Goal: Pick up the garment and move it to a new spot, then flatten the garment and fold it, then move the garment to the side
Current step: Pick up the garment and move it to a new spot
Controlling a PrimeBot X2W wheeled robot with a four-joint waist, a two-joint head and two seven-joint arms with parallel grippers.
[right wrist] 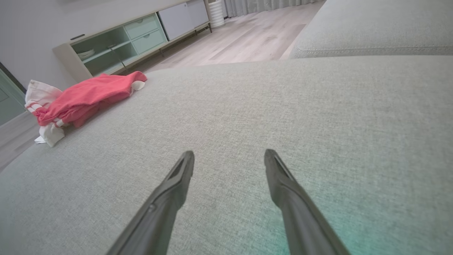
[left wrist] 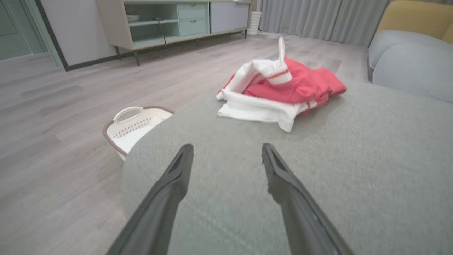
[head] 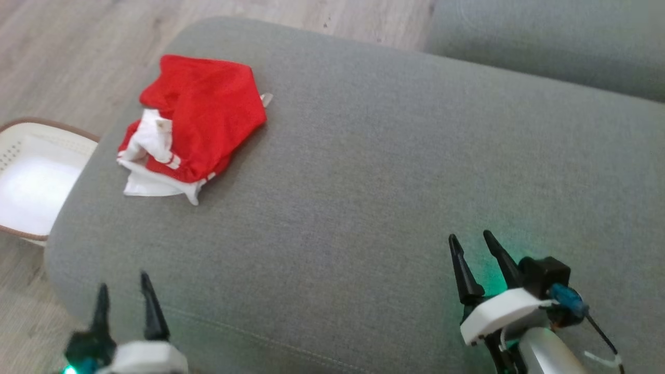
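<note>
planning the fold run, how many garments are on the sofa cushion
1: a crumpled red and white garment at the far left end of the grey sofa cushion, near the white laundry basket on the floor. Its folds could hide a second piece.

We see a grey sofa (head: 395, 171) with a second grey cushion (head: 545, 41) beside it, on a pale wood floor (left wrist: 53, 117). A white basket (left wrist: 139, 124) stands on the floor, just beside the sofa. Against the white wall (left wrist: 78, 24) stands a low cabinet (left wrist: 170, 21) with green drawers, and grey curtains (left wrist: 318, 17) hang near it.
</note>
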